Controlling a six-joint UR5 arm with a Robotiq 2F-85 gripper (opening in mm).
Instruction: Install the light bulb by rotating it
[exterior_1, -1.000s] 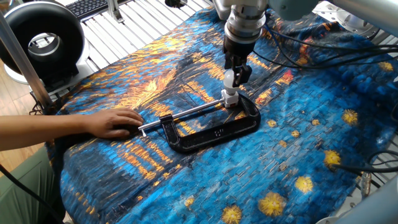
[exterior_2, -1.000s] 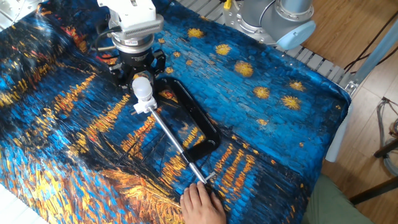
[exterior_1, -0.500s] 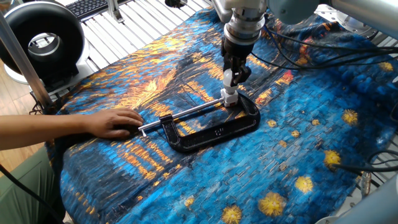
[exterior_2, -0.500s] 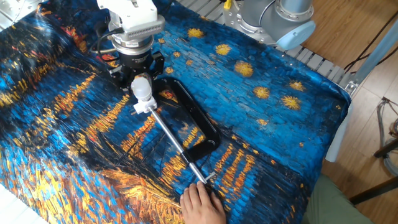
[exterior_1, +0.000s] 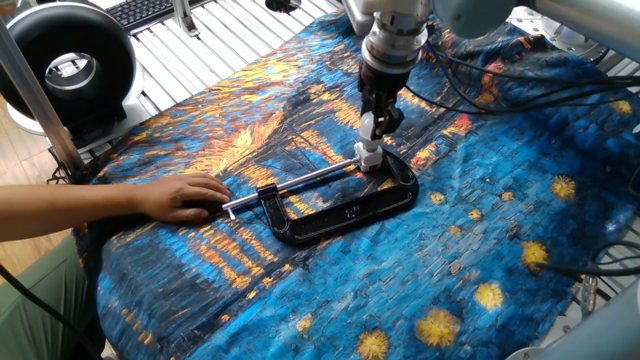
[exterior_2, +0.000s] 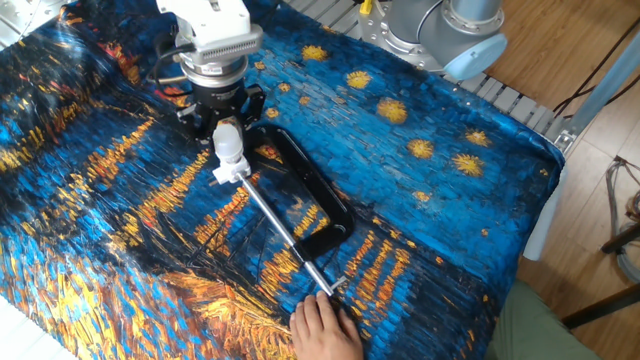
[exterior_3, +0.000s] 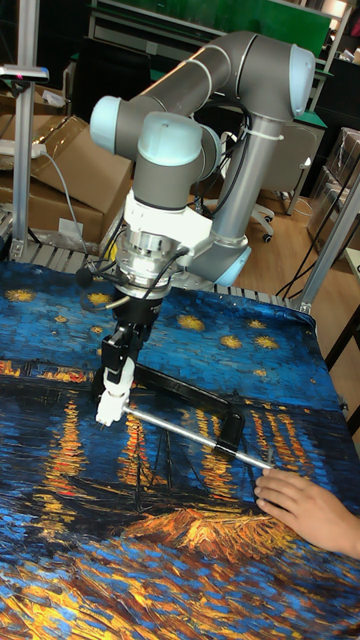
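Note:
The light bulb (exterior_1: 369, 125) is a small white globe standing upright on the white socket block (exterior_1: 369, 156). The block is held in the mouth of a black C-clamp (exterior_1: 345, 210). My gripper (exterior_1: 379, 118) comes straight down from above and is shut on the light bulb, one black finger on either side. In the other fixed view the light bulb (exterior_2: 228, 141) shows just below the gripper (exterior_2: 227, 124), above the socket block (exterior_2: 229, 171). The tall fixed view shows the gripper (exterior_3: 118, 362) over the socket block (exterior_3: 108, 408).
A person's hand (exterior_1: 185, 197) rests on the painted cloth at the handle end of the clamp's screw rod (exterior_1: 300, 184). A black round fan (exterior_1: 65, 70) stands at the far left beyond the cloth. Cables (exterior_1: 520, 85) trail over the cloth behind the arm.
The gripper has closed on the bulb. The clamp, socket block and hand have not moved.

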